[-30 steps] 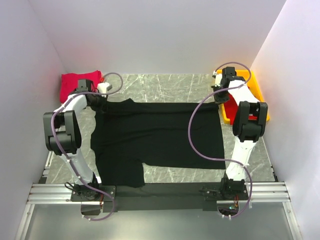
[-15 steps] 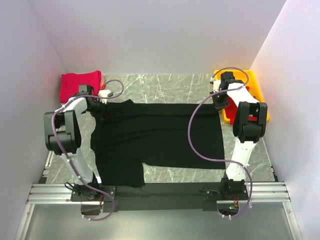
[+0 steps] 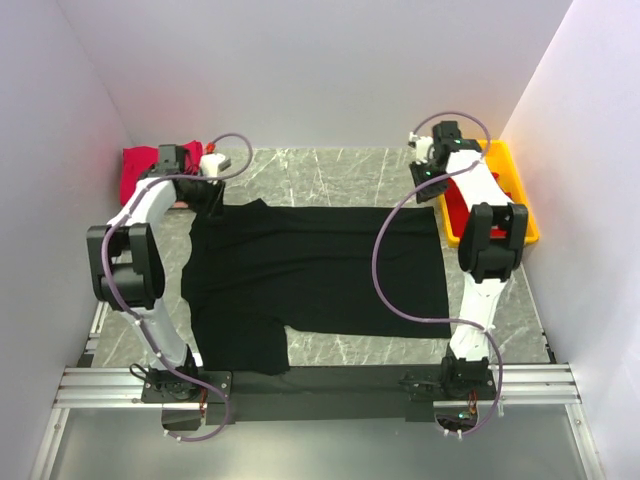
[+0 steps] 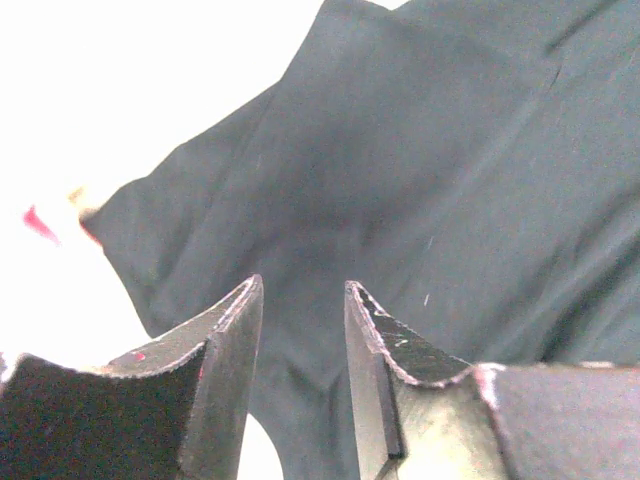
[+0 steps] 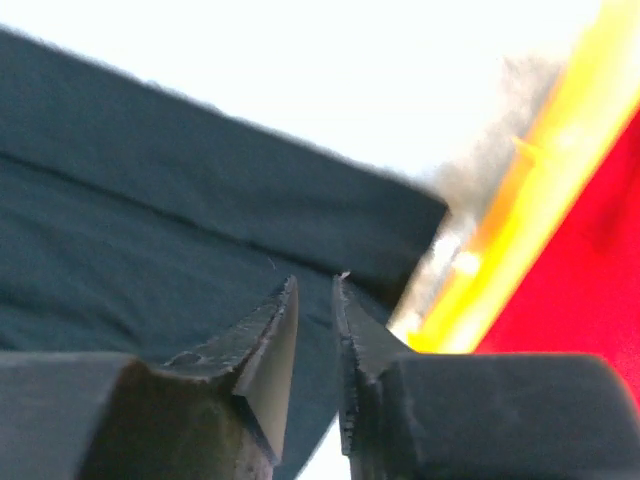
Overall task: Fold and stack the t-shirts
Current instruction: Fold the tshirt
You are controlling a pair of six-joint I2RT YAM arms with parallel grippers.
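A black t-shirt was seen spread flat across the middle of the marble table, with one short sleeve pointing towards the near left and the other lying at the far left. A red t-shirt was found folded in the far left corner of the table, apart from the black one. A second red t-shirt was seen lying in the yellow tray, which was set at the far right, just beside the black t-shirt's far right corner.

The left gripper was held over the far left sleeve of the black t-shirt. Its jaws were parted by a narrow gap, nothing was held between them, and dark cloth was seen through the gap. The right gripper was held over the far right corner of the black t-shirt, close to the tray's edge. Its jaws were parted by only a slim gap, and nothing was gripped in them either.
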